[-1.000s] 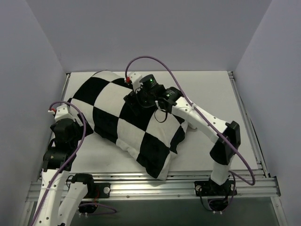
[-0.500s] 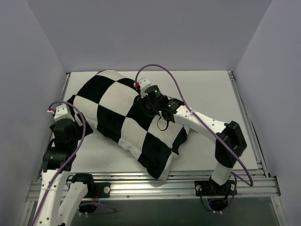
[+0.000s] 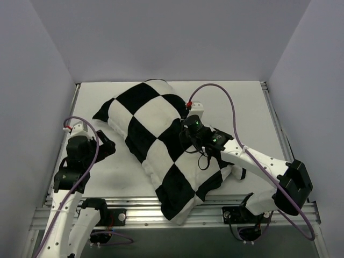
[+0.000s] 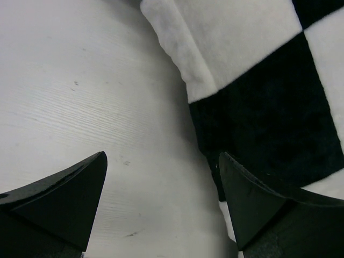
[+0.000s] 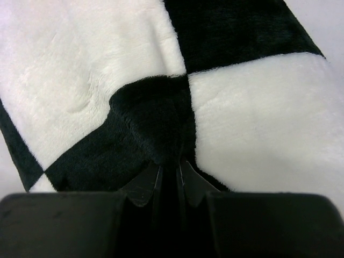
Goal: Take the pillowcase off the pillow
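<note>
The soft black-and-white checkerboard pillowcase (image 3: pixel 156 134) is spread diagonally across the middle of the white counter (image 3: pixel 242 107), plump, with the pillow inside hidden. A fold near its centre is pinched in the right gripper (image 5: pixel 167 180), jaws nearly together. The left gripper (image 4: pixel 161 161) is held wide and empty just left of it. Gripping seems in hand; next, the cloth must be drawn towards its open end, which cannot be made out.

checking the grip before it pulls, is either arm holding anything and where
Right fingers pinch a fold of the pillowcase where squares meet; left fingers hold nothing.
</note>
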You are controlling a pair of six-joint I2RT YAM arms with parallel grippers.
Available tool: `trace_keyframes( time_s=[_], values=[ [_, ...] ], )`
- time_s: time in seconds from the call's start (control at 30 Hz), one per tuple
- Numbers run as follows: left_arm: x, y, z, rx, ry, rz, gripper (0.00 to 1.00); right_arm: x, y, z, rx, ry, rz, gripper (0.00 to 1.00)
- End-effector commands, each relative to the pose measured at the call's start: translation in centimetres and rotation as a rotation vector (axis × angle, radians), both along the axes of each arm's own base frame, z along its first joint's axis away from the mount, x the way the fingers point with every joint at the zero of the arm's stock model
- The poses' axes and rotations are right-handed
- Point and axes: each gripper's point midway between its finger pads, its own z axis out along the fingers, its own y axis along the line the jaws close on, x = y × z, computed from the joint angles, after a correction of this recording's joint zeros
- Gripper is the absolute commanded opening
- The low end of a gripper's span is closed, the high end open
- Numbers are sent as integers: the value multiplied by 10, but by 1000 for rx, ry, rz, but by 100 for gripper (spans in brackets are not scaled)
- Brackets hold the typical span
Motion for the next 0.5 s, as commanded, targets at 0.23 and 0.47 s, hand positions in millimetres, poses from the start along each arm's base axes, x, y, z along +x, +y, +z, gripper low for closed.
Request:
trace_keyframes(
  time_s=[0.23, 0.47],
  values=[
    [18, -96, -5, -523, -105, -298, 94, -11, 8, -26, -13, 73, 6, 9],
    [26, -107, -22, -653, -170, -298, 94, -19, 26, -6, 62, 35, 115, 86]
  ],
)
